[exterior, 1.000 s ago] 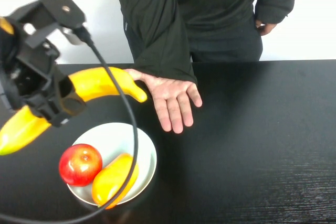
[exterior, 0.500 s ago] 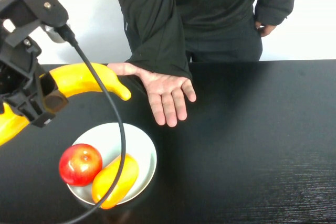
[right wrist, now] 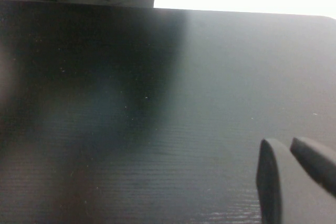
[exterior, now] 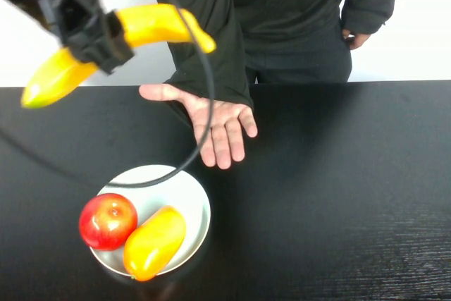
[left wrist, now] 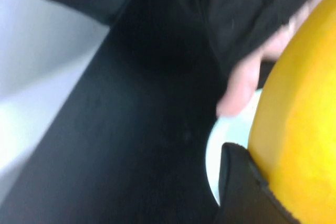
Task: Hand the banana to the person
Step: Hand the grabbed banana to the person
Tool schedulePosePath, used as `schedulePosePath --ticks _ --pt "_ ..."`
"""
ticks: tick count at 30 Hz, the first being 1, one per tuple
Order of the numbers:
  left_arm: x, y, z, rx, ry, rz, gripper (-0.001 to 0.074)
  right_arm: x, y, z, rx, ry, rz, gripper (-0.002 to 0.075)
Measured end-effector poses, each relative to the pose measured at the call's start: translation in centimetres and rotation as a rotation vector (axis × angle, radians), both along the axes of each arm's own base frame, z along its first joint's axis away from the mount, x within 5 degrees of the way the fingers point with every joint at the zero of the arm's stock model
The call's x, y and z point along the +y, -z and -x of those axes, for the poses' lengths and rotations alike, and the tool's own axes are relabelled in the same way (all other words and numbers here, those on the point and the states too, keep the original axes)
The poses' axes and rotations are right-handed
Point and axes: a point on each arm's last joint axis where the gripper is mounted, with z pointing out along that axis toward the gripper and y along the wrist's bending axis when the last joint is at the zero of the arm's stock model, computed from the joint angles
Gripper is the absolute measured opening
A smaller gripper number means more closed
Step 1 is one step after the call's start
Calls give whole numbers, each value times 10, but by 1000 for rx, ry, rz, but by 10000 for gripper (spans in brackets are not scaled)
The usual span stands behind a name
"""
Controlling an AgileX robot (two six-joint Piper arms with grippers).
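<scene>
My left gripper (exterior: 95,33) is shut on the middle of the long yellow banana (exterior: 155,22) and holds it high at the back left. The banana's greenish end (exterior: 42,89) points left. The person (exterior: 289,5) stands behind the table in a dark sweatshirt, with an open hand (exterior: 218,125) held palm up, below and to the right of the banana. In the left wrist view, one dark finger (left wrist: 241,192) presses against the banana (left wrist: 299,129). My right gripper (right wrist: 289,156) is shut and empty, low over bare table, and is out of the high view.
A white plate (exterior: 180,188) at the front left of the black table (exterior: 338,188) holds a red apple (exterior: 107,220) and a plump orange-yellow fruit (exterior: 153,242). The left arm's cable (exterior: 201,132) hangs in front of the person's hand.
My left gripper has lifted the banana a little higher, up to the person's chest height. The person's hand has shifted slightly left and back, still open.
</scene>
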Motion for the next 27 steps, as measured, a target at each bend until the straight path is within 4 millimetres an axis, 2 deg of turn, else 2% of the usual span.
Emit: schedulePosePath --ticks 5,10,14,19,27 --pt "-41 13 -26 5 79 -20 276 0 0 0 0 0 0 -7" --pt "-79 43 -49 32 132 -86 276 0 0 0 0 0 0 -7" --pt "-97 66 -59 66 156 -123 276 0 0 0 0 0 0 -7" --pt "-105 91 -71 99 146 -165 276 0 0 0 0 0 0 -7" --pt "-110 98 -72 118 179 -158 276 0 0 0 0 0 0 -7"
